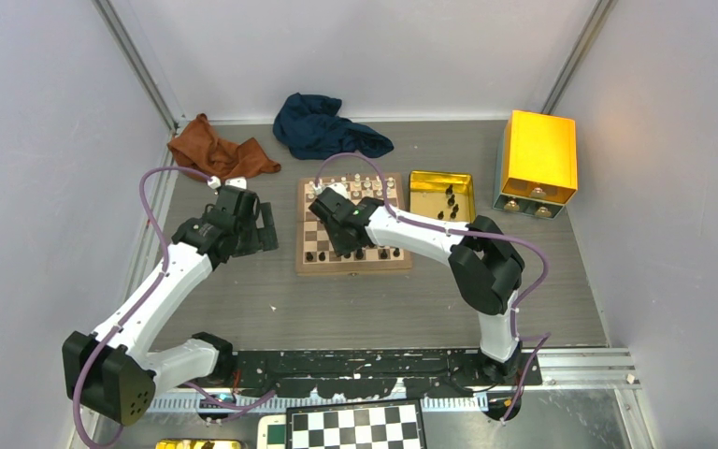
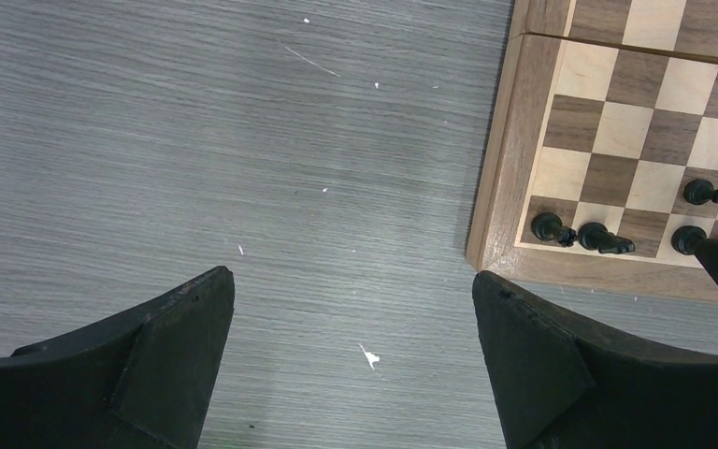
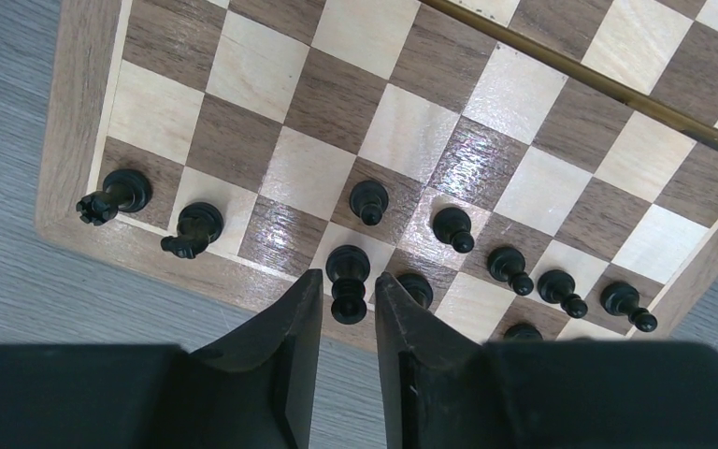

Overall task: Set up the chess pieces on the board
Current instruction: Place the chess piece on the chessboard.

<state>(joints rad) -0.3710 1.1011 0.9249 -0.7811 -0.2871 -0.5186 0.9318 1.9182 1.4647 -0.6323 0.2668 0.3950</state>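
Nearest, the right gripper [image 3: 348, 277] is seen with its jaws a little apart; one black chess piece [image 3: 348, 269] is enclosed between them, not clearly touched, on the near row of the board [image 3: 73, 140]. More chess pieces [image 3: 453, 227] are lined at 3 and 9 o'clock. The left gripper [image 2: 353, 285] is spread wide over the table [image 2: 243, 140], with the board at 2 o'clock.
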